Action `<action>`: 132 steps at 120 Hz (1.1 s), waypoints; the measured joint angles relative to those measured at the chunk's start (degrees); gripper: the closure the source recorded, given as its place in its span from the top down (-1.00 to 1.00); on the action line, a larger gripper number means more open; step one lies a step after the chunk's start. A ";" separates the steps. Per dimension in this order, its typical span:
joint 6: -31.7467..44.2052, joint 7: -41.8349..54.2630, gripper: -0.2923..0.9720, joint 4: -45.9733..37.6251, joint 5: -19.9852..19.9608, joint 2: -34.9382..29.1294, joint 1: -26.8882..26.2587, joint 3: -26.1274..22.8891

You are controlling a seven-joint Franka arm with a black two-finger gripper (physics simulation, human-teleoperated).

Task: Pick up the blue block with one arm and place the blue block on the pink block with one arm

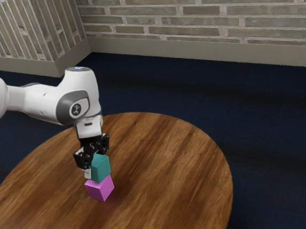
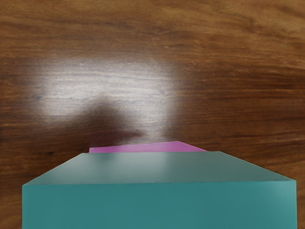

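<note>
While my gripper (image 1: 92, 156) has its fingers closed narrowly on the upper part of the blue block (image 1: 101, 168), that block sits directly over the pink block (image 1: 99, 189), touching it or just shy of it; I can't tell which. I'd ease straight down until it seats flat and square on the pink one. Then I'd open gently and lift straight up, so nothing topples onto the wooden table (image 1: 168, 161).
</note>
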 joint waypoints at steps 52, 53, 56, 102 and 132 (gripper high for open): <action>0.40 2.10 0.00 -3.00 -0.60 -2.51 0.00 0.00; 0.41 2.12 0.00 -3.01 -0.66 -2.51 0.01 0.00; 0.44 2.15 0.00 -3.01 -0.91 -2.54 0.03 0.02; 2.03 1.81 0.00 -3.55 -1.86 -3.38 0.83 0.09; 2.81 0.99 0.00 -5.08 -1.69 -4.40 2.37 0.10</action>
